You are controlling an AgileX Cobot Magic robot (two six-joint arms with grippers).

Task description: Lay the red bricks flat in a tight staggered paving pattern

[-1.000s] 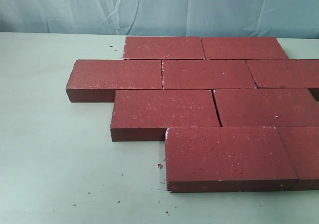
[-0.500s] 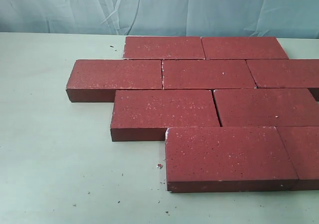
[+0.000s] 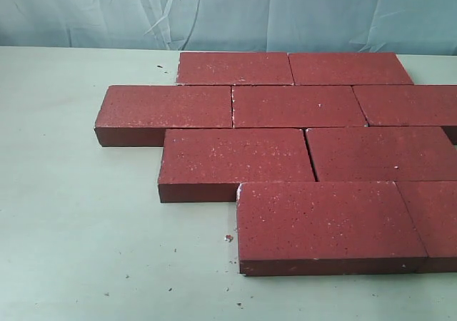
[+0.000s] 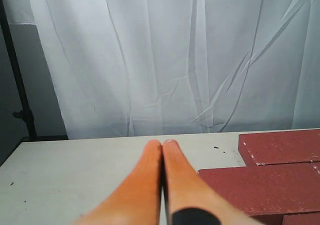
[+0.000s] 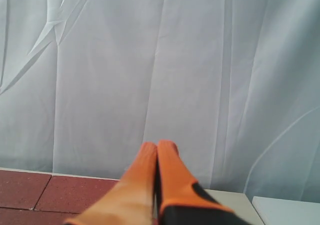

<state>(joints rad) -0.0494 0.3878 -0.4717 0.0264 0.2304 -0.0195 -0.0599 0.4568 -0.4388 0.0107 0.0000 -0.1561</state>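
Several red bricks (image 3: 300, 107) lie flat on the pale table (image 3: 78, 221) in four staggered rows, edges tight together; the front row's brick (image 3: 325, 225) is nearest the camera. No gripper shows in the exterior view. In the left wrist view my left gripper (image 4: 163, 144) is shut with nothing in it, raised above bare table beside the red bricks (image 4: 272, 185). In the right wrist view my right gripper (image 5: 158, 146) is shut and holds nothing, with the red bricks (image 5: 70, 194) below and behind it.
A pale blue-white curtain (image 3: 228, 14) hangs along the table's far edge. Small dark crumbs (image 3: 171, 253) dot the table in front of the bricks. A dark stand (image 4: 17, 85) rises at the curtain's side in the left wrist view.
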